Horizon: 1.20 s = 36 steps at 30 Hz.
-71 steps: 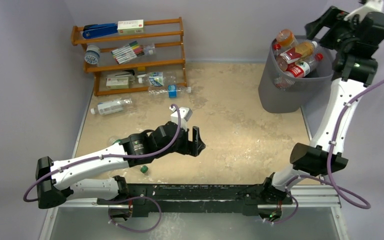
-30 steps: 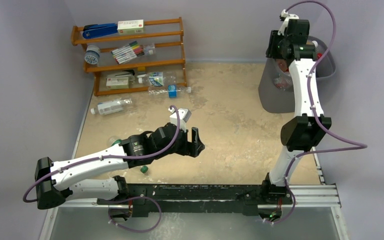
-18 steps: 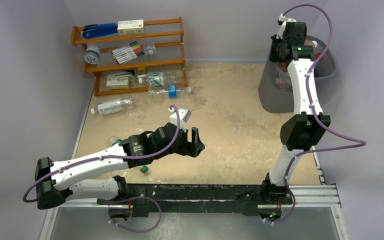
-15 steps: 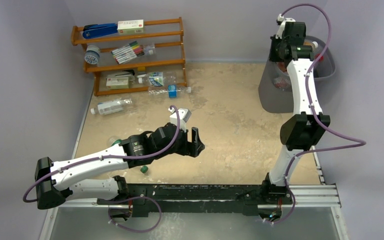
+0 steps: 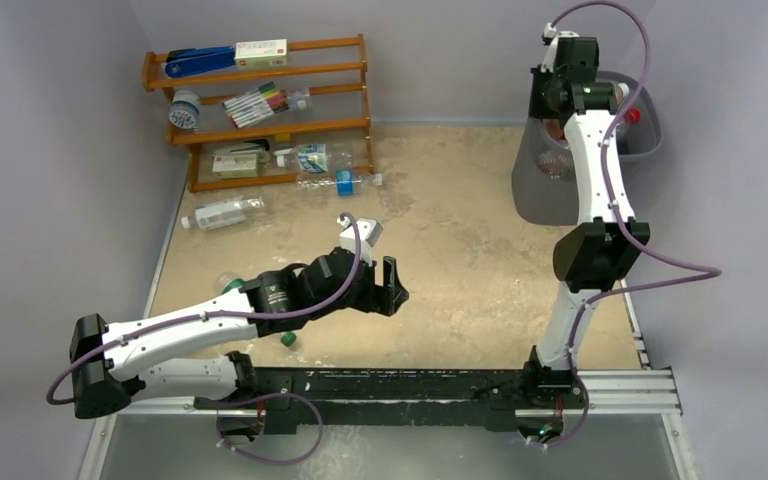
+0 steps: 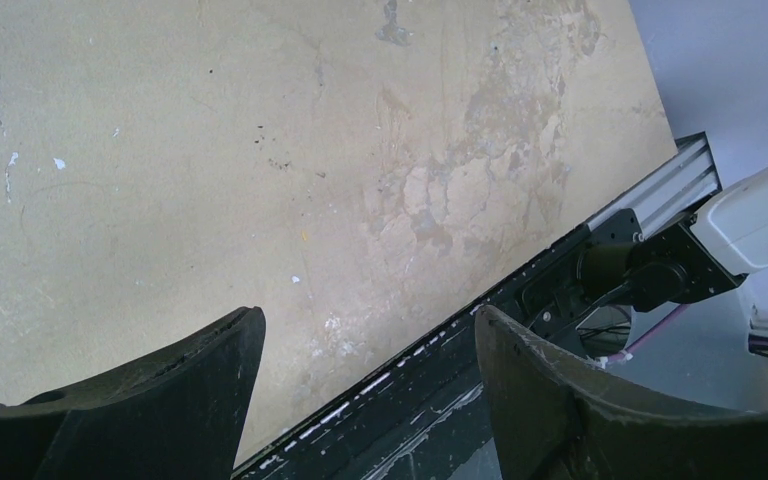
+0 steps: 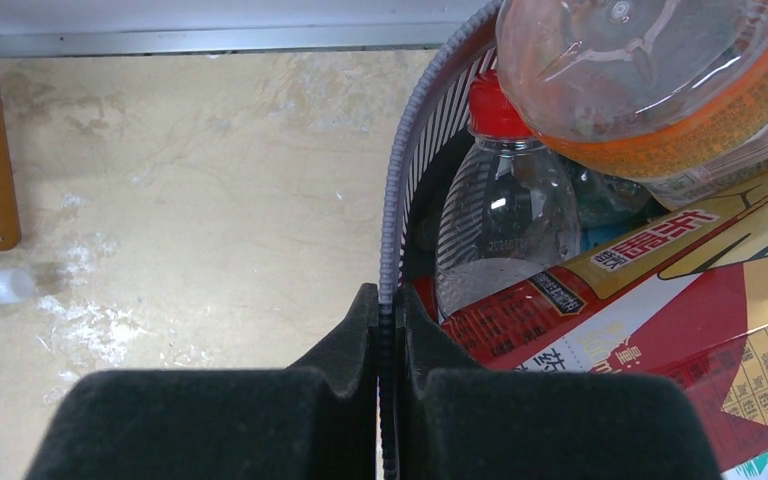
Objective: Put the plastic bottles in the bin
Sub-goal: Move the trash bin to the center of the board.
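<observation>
The grey mesh bin (image 5: 545, 200) stands at the far right with several plastic bottles inside. My right gripper (image 5: 552, 108) is at its left rim. In the right wrist view that gripper (image 7: 387, 305) is shut on the bin's rim (image 7: 397, 200); inside lie a clear red-capped bottle (image 7: 505, 225), an orange-labelled bottle (image 7: 650, 70) and a red-and-yellow-labelled one (image 7: 680, 320). More bottles lie on the table (image 5: 222, 213) and by the rack (image 5: 325, 158). My left gripper (image 5: 392, 285) hovers open over the table's middle, with nothing between its fingers (image 6: 365, 320).
A brown wooden rack (image 5: 260, 125) at the far left holds markers, a blue stapler and small boxes. A green-capped bottle lies under the left arm. The black base rail (image 5: 390, 385) runs along the near edge.
My right gripper closed on the bin's rim and drew it slightly left; the bin shifted with it. The left arm has not moved.
</observation>
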Each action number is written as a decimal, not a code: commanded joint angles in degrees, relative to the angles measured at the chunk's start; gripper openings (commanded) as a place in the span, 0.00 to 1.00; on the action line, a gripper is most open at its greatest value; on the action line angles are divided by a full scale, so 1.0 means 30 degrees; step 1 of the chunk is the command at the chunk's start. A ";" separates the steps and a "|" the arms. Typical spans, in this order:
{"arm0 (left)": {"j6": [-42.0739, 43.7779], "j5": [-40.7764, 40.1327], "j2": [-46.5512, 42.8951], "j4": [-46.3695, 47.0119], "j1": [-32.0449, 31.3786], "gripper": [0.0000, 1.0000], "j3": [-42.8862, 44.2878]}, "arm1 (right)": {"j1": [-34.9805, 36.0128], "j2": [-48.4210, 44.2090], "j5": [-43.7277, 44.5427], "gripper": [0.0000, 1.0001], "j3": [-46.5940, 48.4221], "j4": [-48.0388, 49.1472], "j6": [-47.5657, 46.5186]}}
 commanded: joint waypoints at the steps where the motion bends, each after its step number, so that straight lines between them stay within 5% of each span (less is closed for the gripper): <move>1: 0.0055 -0.0278 -0.0638 0.0662 -0.0017 0.77 -0.0135 | 0.0874 0.0026 -0.0870 0.00 0.1330 0.0006 0.1605; 20: 0.0098 -0.0808 -0.1163 -0.0157 -0.0013 0.77 0.0024 | 0.1556 0.0468 -0.1293 0.00 0.2256 -0.0080 0.3280; 27: -0.0726 -0.2500 -0.1036 -0.1522 0.0010 0.80 0.1023 | 0.1530 -0.0732 -0.0993 0.59 0.2670 -0.0213 0.2962; 30: -0.0574 -0.3171 -0.0711 -0.2195 0.0041 0.82 0.1767 | 0.1542 -0.1354 -0.0737 0.71 0.2889 -0.0242 0.2801; 36: -0.0431 -0.5063 0.0381 -0.5017 0.0392 0.84 0.3637 | 0.1546 -0.3188 -0.0005 0.79 0.2554 -0.0089 0.2543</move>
